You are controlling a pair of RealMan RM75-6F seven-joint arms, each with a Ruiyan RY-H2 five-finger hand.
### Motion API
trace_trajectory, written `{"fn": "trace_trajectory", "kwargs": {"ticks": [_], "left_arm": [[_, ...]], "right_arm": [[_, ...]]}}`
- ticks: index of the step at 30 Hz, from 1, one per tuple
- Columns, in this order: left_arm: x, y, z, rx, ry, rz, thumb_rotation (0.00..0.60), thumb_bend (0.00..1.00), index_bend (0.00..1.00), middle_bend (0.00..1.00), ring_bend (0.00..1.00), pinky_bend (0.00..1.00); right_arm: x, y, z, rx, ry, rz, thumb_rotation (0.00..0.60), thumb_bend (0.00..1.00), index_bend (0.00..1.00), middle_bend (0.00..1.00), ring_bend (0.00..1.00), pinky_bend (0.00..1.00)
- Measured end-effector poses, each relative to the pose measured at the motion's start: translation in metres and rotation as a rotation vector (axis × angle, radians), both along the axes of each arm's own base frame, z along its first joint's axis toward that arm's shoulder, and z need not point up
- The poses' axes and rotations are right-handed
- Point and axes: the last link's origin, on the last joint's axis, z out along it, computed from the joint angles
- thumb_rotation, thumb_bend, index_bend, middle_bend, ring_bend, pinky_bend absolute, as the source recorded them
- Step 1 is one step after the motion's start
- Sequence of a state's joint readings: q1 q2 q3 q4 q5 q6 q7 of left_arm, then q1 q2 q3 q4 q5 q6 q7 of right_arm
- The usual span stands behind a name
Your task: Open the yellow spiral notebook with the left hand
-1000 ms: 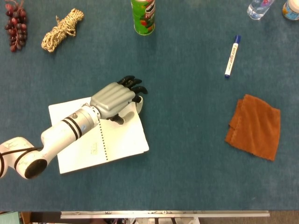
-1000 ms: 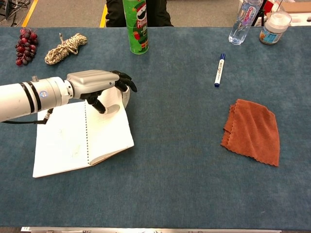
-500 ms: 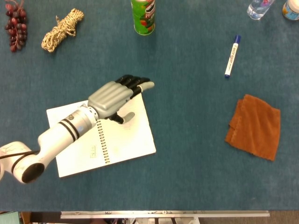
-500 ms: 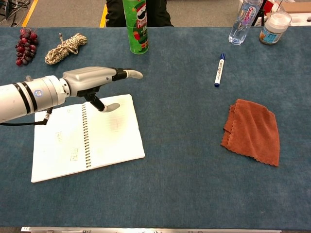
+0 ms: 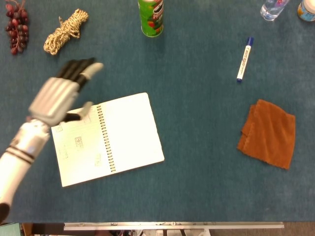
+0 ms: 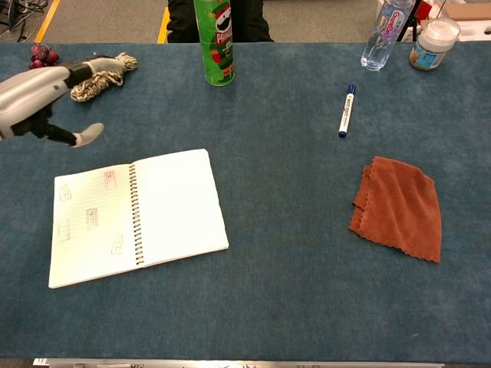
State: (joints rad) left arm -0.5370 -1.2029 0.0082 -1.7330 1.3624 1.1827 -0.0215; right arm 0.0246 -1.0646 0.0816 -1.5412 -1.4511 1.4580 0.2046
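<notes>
The spiral notebook [image 5: 108, 137] [image 6: 138, 216] lies open and flat on the blue table, white pages up, its wire spine running down the middle. No yellow cover shows. My left hand [image 5: 58, 96] [image 6: 42, 96] hovers over the notebook's upper left corner, fingers spread, holding nothing. In the chest view it sits above the table to the left of the notebook. My right hand is outside both views.
A green Pringles can [image 5: 150, 17] [image 6: 214, 40] stands at the back centre. A coil of rope [image 5: 65, 30] [image 6: 103, 75] and grapes [image 5: 16, 25] lie back left. A blue marker [image 5: 244, 59] [image 6: 347, 110], an orange cloth [image 5: 268, 133] [image 6: 399, 207], a bottle [image 6: 386, 32] and a jar [image 6: 433, 42] occupy the right.
My left hand has let go of the page and drawn back to the left and up off the notebook. The notebook, half open a second ago, now lies fully open and flat.
</notes>
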Motion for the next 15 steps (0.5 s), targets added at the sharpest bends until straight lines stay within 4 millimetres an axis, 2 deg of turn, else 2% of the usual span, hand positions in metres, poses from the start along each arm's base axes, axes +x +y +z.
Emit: {"fn": "trace_trajectory", "kwargs": {"ticks": [9,15], "left_arm": [[-0.061,-0.047,0.039,0.259,0.014,0.174,0.6,0.4,0.1,0.02,0.0,0.0],[-0.092,-0.081,0.051,0.386,0.073,0.258,0.6,0.4,0.1,0.01,0.0,0.0]], "right_arm": [[0.003,0.0,-0.002,0.003,0.0,0.007,0.6,0.25,0.26,0.25,0.06,0.11],[0.005,0.0,-0.002,0.004,0.0,0.01,0.6,0.25,0.26,0.25,0.06,0.11]]}}
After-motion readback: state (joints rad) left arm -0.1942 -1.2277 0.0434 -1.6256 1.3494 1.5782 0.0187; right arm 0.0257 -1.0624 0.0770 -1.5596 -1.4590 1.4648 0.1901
